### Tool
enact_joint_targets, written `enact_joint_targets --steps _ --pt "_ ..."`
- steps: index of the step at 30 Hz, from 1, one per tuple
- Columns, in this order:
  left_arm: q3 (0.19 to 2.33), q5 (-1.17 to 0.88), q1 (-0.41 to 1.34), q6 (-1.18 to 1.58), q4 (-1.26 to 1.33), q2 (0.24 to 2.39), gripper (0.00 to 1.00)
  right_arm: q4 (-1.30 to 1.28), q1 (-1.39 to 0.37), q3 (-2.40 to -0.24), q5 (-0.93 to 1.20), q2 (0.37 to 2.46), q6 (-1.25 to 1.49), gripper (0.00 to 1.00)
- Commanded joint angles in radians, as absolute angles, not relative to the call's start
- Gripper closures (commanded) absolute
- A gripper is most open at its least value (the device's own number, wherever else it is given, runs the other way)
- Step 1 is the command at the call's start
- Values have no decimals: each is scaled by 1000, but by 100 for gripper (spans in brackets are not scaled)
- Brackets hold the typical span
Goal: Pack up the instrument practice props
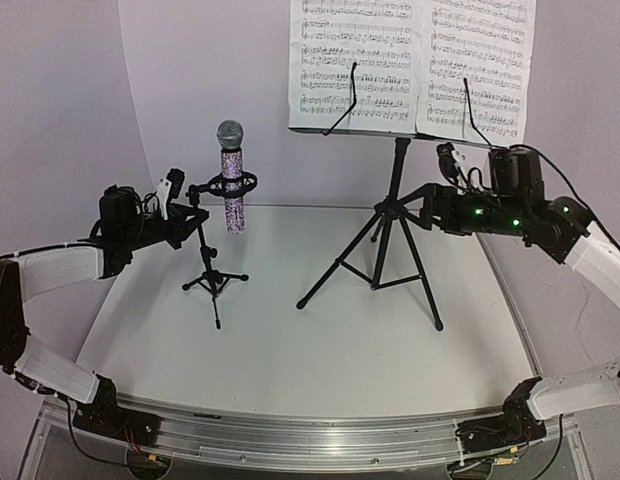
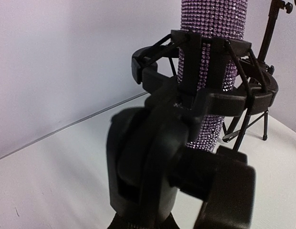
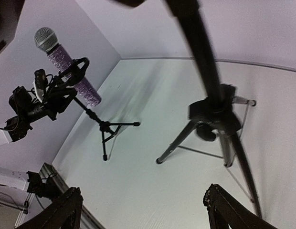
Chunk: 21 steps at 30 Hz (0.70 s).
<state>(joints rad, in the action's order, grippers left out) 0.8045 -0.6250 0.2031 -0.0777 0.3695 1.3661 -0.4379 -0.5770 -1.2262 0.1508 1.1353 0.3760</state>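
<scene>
I count one glittery microphone [image 1: 231, 180], one small tripod mic stand [image 1: 212, 275] and one tall music stand [image 1: 390, 240]. That makes two stands in all, each on three legs. I see two sheet-music pages [image 1: 355, 60] and one white table [image 1: 290, 350]. My own arms number two: the left arm [image 1: 60, 270] and the right arm [image 1: 550, 225].
</scene>
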Motion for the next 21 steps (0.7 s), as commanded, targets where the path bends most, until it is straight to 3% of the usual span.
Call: enact_joint_targets --steps 1,4,10,21 --pt "693 -445 277 -30 473 1233 100 -508 -813 -1358 13 1228 408 14" --pt "662 -398 295 -19 474 1210 100 -514 -960 -1416 -26 1324 359 13" --pt "613 -377 298 -35 522 1178 100 -451 -1054 -1459 -29 1442 396 14" --pt "573 -382 298 -18 567 1187 100 -4 -1088 -1813 195 2050 602 24"
